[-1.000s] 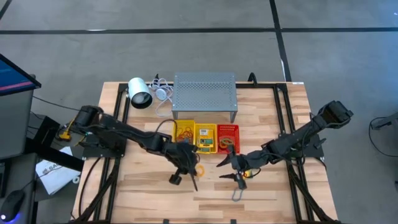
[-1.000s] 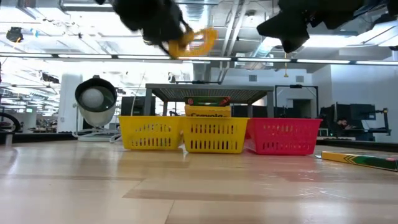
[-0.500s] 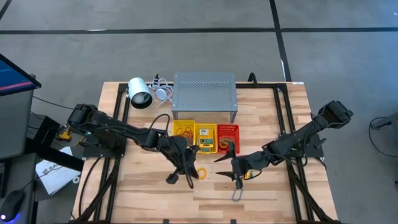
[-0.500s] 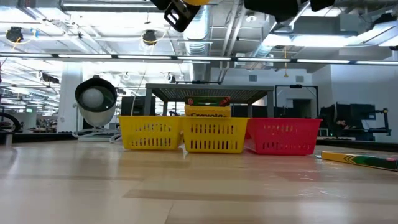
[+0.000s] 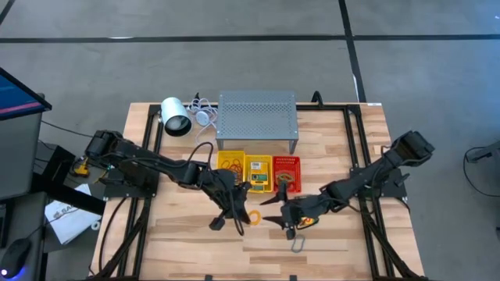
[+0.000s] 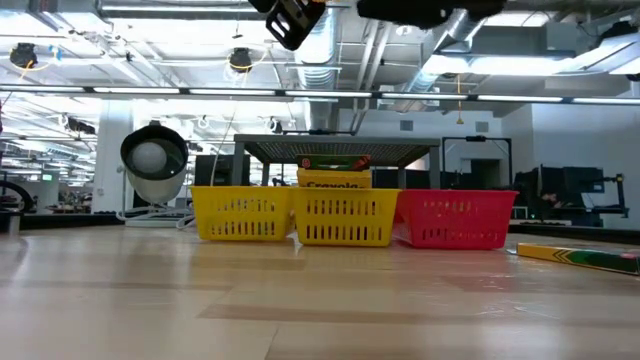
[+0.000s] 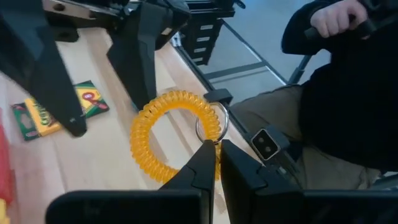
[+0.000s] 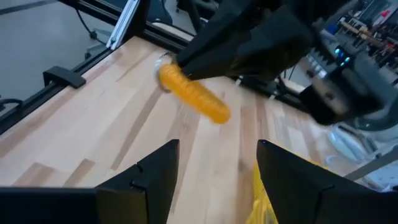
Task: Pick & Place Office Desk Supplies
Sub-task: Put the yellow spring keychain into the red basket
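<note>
Left gripper: the left gripper [image 7: 214, 155] is raised above the table near its middle, in front of the three baskets; its fingers are pressed together on the orange coil ring [image 7: 177, 134].
Coil ring: a springy orange loop with a small metal ring at one end; it hangs off the left fingertips, clear of the wood, and shows in the high view as a small orange loop [image 5: 252, 216] just beside the left gripper [image 5: 237, 218].
Right gripper: the right gripper [image 5: 283, 220] hovers just beside the coil ring on the side away from the left arm, fingers spread apart with nothing between them; its wrist view shows the ring [image 8: 194, 97] ahead of the open fingers [image 8: 155, 163], not touching them.
Crayon box on the table: a yellow-and-green crayon box [image 7: 59, 111] lies flat on the wood beyond the ring in the left wrist view; at table height it appears at the far right edge [image 6: 580, 257].
Baskets: two yellow baskets [image 6: 245, 215] and [image 6: 345, 218] and a red basket [image 6: 457, 220] stand in a row touching each other, in front of the grey perforated stand [image 5: 257, 119]; a crayon box [image 6: 333, 181] sticks up out of the middle one.
Clip: a grey oval clip [image 5: 298, 244] lies on the table near the front edge, just below the right gripper in the overhead picture.
Lamp: the white lamp [image 5: 176, 117] lies beside the stand at the back.
Person: a seated person in dark clothes [image 7: 348, 106] shows beyond the table edge.
</note>
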